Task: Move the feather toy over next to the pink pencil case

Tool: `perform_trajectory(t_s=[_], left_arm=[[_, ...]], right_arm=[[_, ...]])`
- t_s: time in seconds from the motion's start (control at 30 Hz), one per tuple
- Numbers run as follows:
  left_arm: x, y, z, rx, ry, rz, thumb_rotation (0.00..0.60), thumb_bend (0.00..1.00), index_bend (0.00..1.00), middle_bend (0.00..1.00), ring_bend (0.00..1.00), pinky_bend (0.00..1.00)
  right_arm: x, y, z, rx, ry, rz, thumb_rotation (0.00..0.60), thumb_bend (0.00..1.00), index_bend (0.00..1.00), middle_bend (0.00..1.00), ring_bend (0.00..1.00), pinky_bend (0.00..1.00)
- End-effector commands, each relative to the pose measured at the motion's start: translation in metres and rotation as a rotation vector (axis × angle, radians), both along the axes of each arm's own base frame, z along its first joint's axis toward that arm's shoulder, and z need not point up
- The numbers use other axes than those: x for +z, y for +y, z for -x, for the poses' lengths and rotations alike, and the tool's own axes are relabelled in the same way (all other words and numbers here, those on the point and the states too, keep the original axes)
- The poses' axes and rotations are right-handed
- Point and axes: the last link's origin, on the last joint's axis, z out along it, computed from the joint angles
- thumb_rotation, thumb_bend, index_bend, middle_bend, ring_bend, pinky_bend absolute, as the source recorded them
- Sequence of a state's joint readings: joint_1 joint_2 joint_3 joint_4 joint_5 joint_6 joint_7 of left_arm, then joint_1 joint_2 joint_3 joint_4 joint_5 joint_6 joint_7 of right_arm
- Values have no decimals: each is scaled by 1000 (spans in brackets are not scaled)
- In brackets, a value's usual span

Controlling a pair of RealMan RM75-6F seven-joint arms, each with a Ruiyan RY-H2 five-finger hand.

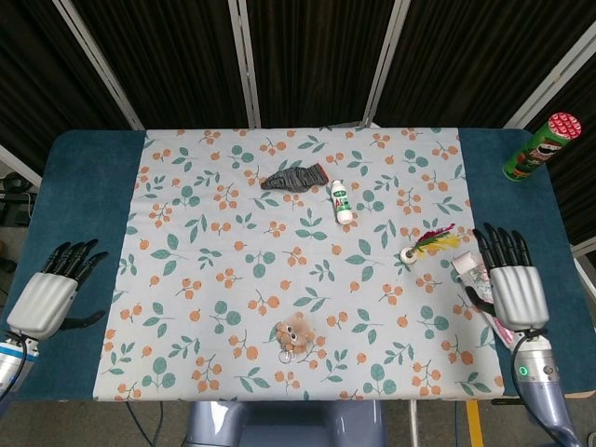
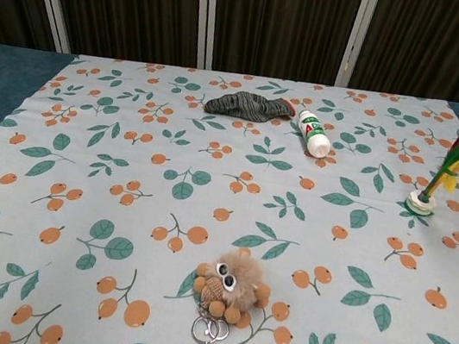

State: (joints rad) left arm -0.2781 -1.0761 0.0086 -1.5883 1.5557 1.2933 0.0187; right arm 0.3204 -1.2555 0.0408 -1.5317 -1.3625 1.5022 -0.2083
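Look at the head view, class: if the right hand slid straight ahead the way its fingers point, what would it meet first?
The right hand points toward the table's far edge. That line looks free; the green can stands beyond, slightly to the side. Height is unclear.

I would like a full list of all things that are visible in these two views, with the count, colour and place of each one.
feather toy: 1, yellow, green and pink on a white base, right part of the cloth, beside the pencil case
pencil case: 1, pink, floral, right edge, partly under the right robot hand
sock: 1, grey, far centre
bottle: 1, white with green label, lying right of the sock
plush keychain: 1, brown, near centre
can: 1, green with red lid, far right corner
tablecloth: 1, pale with orange fruit
left robot hand: 1, grey, near left edge, empty
right robot hand: 1, grey, near right edge, empty
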Motion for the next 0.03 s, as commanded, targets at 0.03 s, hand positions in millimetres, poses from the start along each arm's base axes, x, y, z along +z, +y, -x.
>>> perform_trajectory(t_s=[0.03], left_arm=[[0, 0, 0, 0, -1, 1, 534, 209, 115, 0, 0, 0]], right_arm=[[-2, 6, 8, 14, 30, 7, 600, 148, 0, 0, 0, 0]])
